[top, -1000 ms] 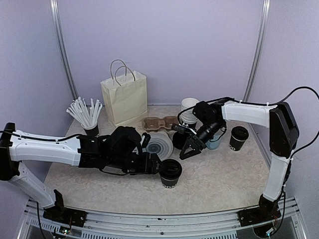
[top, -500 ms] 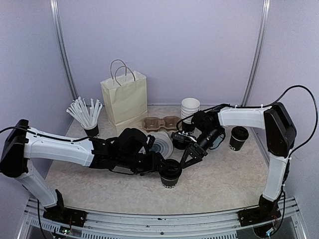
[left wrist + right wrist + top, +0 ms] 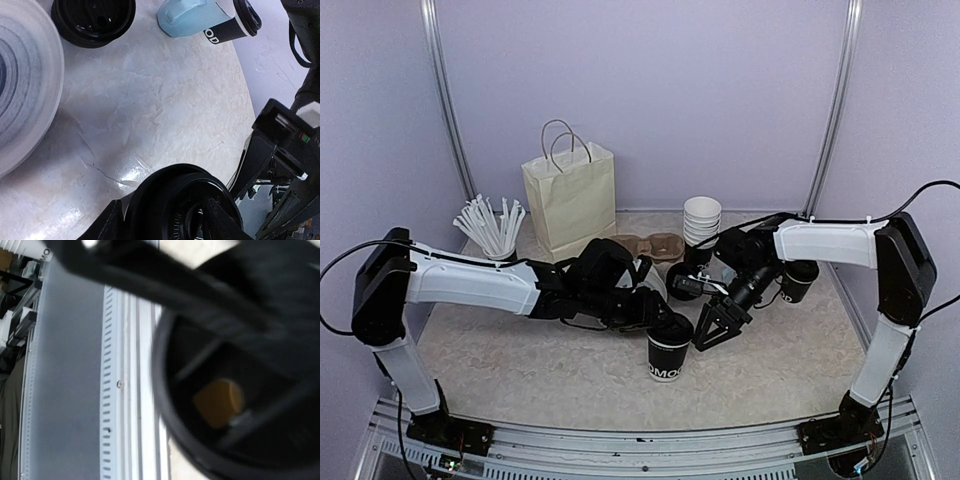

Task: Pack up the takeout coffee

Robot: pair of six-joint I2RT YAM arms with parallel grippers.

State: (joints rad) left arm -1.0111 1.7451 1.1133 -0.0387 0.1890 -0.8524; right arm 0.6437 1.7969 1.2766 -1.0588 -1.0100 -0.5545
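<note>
Near the front edge of the surface [image 3: 520,370], the takeout coffee [image 3: 667,358] stands upright. The left fingers [image 3: 114,226], reaching in from ten o'clock, pinch it on either side at the top of its round black lid, while the right fingers [image 3: 706,334] hang spread and empty just beside it at three o'clock. A paper cup like this is probably light, with thin walls that give under a squeeze and a lid that could pop off. The stiffer band below the rim looks the safest hold, with the cup kept level in case it is full. The left wrist view alone shows the contact at the lid, and beyond it at twelve o'clock another black lid [image 3: 92,17], a light blue mug [image 3: 182,17] and a second lettered cup [image 3: 232,22]. Only the overhead view takes in the paper bag [image 3: 570,195], far back at eleven o'clock. The right wrist view is a dark blur.
</note>
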